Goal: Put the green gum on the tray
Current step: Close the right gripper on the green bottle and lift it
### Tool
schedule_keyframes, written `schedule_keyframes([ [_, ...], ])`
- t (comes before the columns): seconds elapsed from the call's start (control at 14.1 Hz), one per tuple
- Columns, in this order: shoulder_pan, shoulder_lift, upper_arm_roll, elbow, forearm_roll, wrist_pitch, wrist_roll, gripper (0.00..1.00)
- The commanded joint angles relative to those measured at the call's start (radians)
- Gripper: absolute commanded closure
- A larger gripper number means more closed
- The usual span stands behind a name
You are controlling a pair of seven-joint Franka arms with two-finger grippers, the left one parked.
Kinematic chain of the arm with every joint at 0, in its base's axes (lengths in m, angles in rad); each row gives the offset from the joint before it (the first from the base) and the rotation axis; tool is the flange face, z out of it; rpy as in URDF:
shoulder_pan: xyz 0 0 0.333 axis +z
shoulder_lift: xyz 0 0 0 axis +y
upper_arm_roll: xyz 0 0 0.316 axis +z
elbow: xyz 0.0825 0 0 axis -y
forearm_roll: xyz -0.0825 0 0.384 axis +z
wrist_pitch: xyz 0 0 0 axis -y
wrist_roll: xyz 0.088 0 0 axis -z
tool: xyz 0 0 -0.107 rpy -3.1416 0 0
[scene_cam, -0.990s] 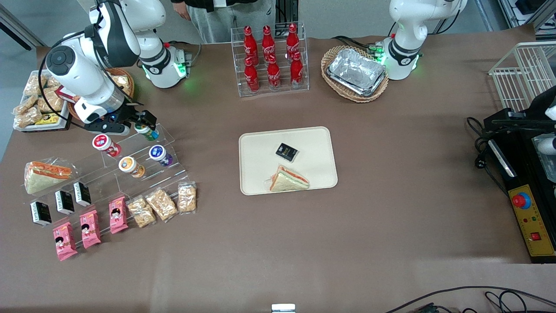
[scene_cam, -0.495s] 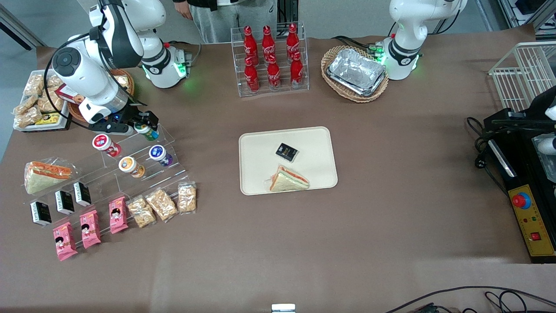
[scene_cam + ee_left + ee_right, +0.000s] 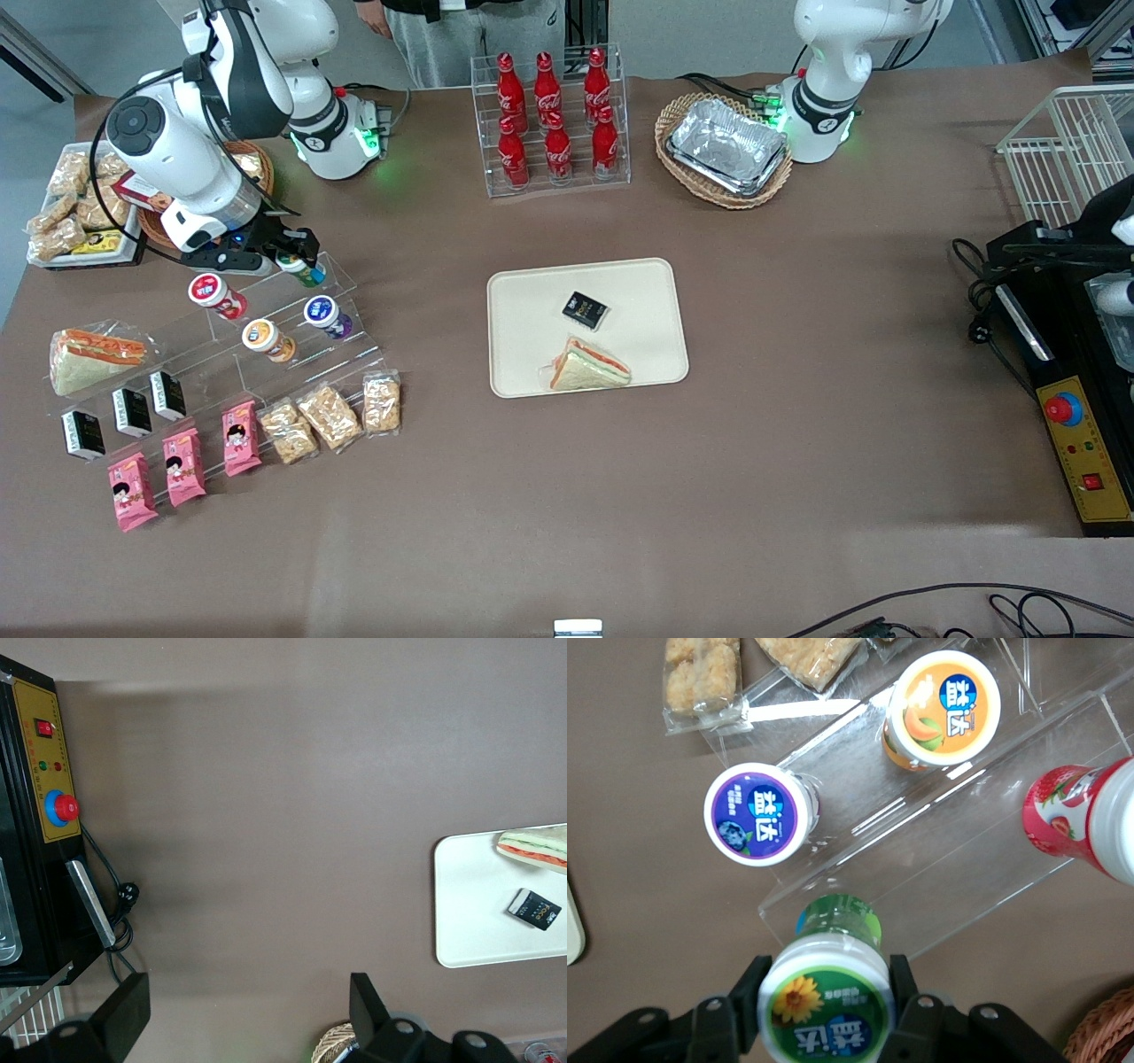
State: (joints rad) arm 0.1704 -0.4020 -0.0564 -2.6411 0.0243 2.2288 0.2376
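Brown table (image 3: 797,425), cream tray (image 3: 651,279) mid-surface. Green gum (image 3: 826,1008), white lid with yellow flower label, clamped between gripper (image 3: 824,1010) fingers over clear stepped stand (image 3: 266,310) toward working arm's end.

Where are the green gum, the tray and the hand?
green gum (image 3: 824,1004), right wrist view, white lid.
tray (image 3: 523,301), front view, bare floor.
hand (image 3: 822,1014), right wrist view, shut around the gum.

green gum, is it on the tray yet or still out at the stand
Still out: the green gum sits between the gripper fingers over the clear stand, away from the tray.
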Motion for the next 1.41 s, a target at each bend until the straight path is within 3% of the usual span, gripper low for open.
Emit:
schedule_keyframes([
  [0.0, 0.011, -0.014, -0.005, -0.007, 0.003, 0.012, 0.0, 0.63],
  [0.49, 0.012, -0.049, -0.003, 0.209, -0.023, -0.269, -0.024, 0.63],
  [0.85, 0.012, 0.046, -0.003, 0.523, -0.04, -0.535, -0.047, 0.64],
  [1.2, 0.017, 0.202, 0.058, 0.794, -0.018, -0.695, 0.043, 0.68],
  [1.34, 0.033, 0.238, 0.066, 0.845, 0.043, -0.704, 0.09, 0.68],
])
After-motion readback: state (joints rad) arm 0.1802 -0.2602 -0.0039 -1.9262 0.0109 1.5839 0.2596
